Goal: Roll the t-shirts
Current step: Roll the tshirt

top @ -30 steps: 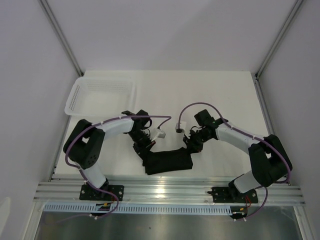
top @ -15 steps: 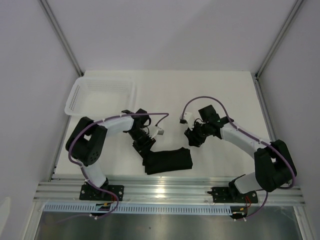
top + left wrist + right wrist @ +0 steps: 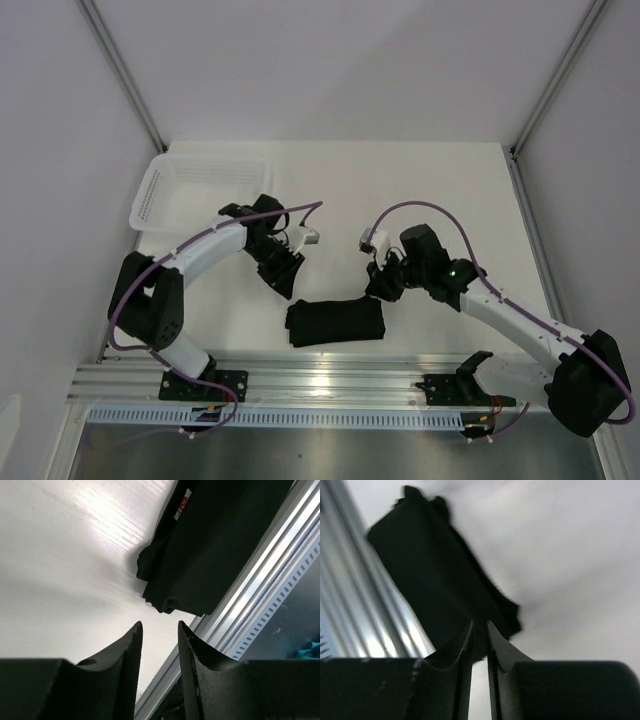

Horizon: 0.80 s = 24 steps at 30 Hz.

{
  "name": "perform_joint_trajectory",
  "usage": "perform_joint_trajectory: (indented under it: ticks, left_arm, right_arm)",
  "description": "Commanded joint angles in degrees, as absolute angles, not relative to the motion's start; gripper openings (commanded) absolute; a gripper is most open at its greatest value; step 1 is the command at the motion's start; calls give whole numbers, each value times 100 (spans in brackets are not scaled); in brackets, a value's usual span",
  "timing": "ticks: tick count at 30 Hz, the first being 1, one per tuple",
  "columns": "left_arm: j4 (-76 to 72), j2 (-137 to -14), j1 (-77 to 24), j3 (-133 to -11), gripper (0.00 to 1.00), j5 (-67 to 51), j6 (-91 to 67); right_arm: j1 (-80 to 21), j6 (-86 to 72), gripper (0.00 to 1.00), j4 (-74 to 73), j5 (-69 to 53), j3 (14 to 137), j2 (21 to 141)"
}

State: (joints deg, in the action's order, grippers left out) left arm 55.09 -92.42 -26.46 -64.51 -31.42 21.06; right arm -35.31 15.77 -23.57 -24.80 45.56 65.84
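Black cloth, the t-shirt lies as a compact, thick bundle on the white counter. Its long side runs along the metal rail just beside it at the near edge. In the left wrist view a small pale label with red print shows on the bundle's upper face, and one end looks bunched and rounded (whether it is rolled or only folded I cannot tell).

Up and to the left of the t-shirt hangs the left claw, apart from the cloth. Its fingers are spread, with clear space between them and nothing in the gap.

Just past the t-shirt's right end is the right claw, close above that corner; I cannot tell from overhead whether it touches. Its wrist view is blurred, yet the fingers stand nearly together with only a thin slit between them. They grip nothing, and the t-shirt shows beyond the tips.

Well away from the t-shirt, toward the far left, sits a white mesh basket.
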Motion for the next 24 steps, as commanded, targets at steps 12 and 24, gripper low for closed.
perform_joint_trajectory:
  ticks: [12,24]
  left_arm:
    - [5256,-9737,-3779,-6794,27,-3164,1855]
    - [4958,-10626,-3674,-7146,29,-2611,1556]
  right_arm:
    - [-3753,26,7,-483,-3174,3533,7180]
    - [-3367,-439,8,-738,-2813,4069,8350]
